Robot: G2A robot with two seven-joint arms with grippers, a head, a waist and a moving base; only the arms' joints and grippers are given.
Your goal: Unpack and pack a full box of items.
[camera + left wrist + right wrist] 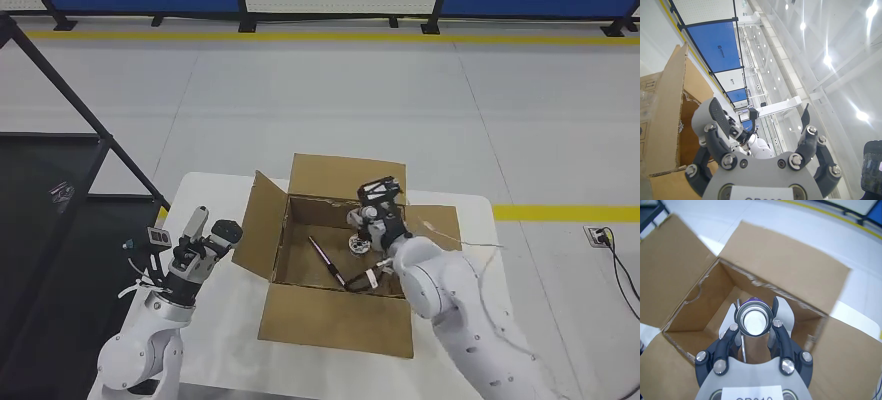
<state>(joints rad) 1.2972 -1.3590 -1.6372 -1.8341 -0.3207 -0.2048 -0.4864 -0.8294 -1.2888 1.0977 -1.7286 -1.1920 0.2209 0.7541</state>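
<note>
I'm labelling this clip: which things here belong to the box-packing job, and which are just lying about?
Job:
- cardboard box
- can, held over the box
- dark stick and black loop, inside the box

Lying about:
- black rack
- floor socket

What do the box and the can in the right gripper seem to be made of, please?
The box looks like brown corrugated cardboard, matte, with ragged, fibrous torn edges. The can is probably metal: its rim is shiny and reflective silver; the body looks purple-coated, and the pale ribbed centre may be plastic.
</note>
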